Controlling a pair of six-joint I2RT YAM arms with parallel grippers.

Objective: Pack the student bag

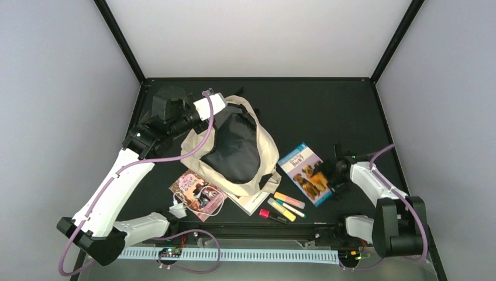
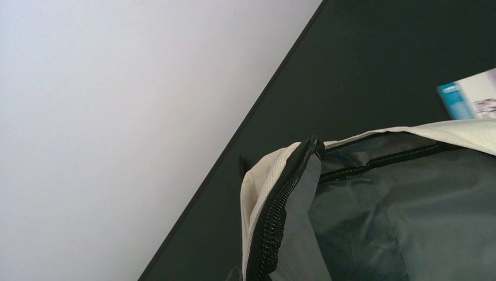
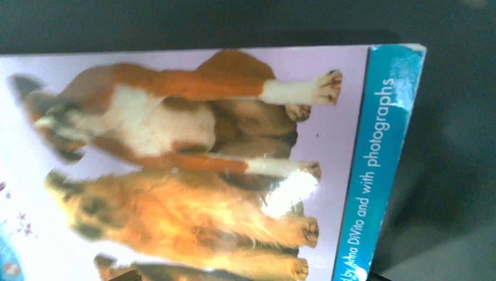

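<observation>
The student bag is cream fabric and lies in the middle of the table, its mouth gaping so the dark lining shows. My left gripper is shut on the bag's far rim and holds it up. In the left wrist view the black zipper edge and cream fabric rise from between my fingers, beside the grey lining. My right gripper stands open right over the near right part of a blue-edged book with dogs on its cover, which fills the right wrist view.
A pink book with a white charger and cable lies left of the bag's near end. A white notebook pokes out from under the bag. Orange and yellow highlighters and a red marker lie beside it.
</observation>
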